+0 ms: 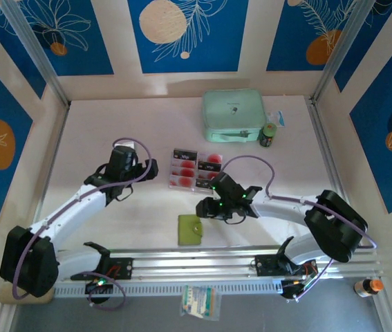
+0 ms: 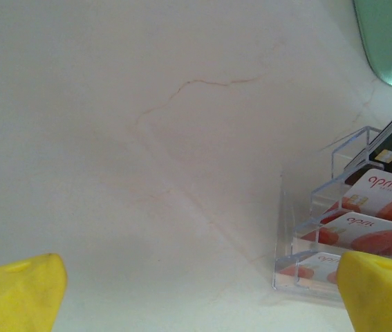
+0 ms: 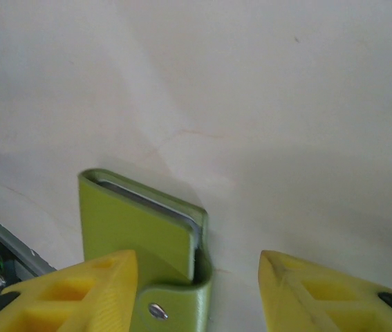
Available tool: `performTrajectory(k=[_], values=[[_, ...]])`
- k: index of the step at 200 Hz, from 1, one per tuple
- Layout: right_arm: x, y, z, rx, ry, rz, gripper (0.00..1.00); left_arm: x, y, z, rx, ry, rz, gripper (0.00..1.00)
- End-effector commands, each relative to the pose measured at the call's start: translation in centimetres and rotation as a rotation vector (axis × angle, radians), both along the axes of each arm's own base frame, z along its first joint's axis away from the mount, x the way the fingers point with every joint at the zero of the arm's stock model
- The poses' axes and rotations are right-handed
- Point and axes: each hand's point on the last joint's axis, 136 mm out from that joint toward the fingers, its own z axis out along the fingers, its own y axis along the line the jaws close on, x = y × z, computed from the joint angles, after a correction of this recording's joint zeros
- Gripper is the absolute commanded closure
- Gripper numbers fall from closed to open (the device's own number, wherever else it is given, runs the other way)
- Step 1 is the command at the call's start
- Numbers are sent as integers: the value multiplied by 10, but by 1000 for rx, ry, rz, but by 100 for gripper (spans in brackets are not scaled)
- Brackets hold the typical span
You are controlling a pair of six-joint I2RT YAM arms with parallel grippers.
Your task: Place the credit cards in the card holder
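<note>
Table [image 1: 106, 124]: pale surface with faint veining, walled by blue panels with floral prints.
Wallet [image 1: 190, 229]: olive-green and squarish, lying flat near the front edge of the table, between the two arms and well apart from the tray.
Wallet, right wrist view [image 3: 140, 235]: the tab edge faces the camera, the tab folds round it, and a metal snap [image 3: 157, 311] shows on the tab.
Right gripper [image 1: 204, 207]: poised just beyond the wallet's far edge in the top view.
Right gripper, wrist view [image 3: 199, 290]: yellow fingers [image 3: 71, 290] stand apart with the wallet's tab edge between them. One finger overlaps the wallet's corner, while bare table separates the other from it. Nothing is pinched.
Cards [image 1: 197, 166]: black and pale faces with red round marks, standing in rows inside the tray at mid-table.
Tray [image 1: 172, 182]: clear plastic with stepped compartments.
Left gripper [image 1: 148, 169]: just left of the tray, above the table.
Left gripper, wrist view [image 2: 199, 297]: jaws spread wide and holding nothing, with one fingertip [image 2: 379, 290] in front of the tray's near corner [image 2: 285, 270]. The cards [image 2: 382, 207] show tilted in their slots.
Case [image 1: 234, 115]: mint-green, at the back of the table, beyond the tray.
Bottle [image 1: 269, 135]: small, green-capped, touching or just beside the case's right end.
</note>
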Motion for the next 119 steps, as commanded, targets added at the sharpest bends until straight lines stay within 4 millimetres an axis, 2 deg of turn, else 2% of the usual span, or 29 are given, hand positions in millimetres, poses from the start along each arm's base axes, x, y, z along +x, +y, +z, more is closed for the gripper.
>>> performTrajectory(k=[1, 34, 119], values=[[6, 15, 10, 46, -12, 22, 52, -4, 2, -12, 35, 38, 19, 0], [8, 20, 9, 65, 1, 35, 54, -7, -2, -21, 51, 67, 12, 0], [6, 23, 2, 82, 27, 45, 54, -6, -6, -23, 78, 71, -1, 0]])
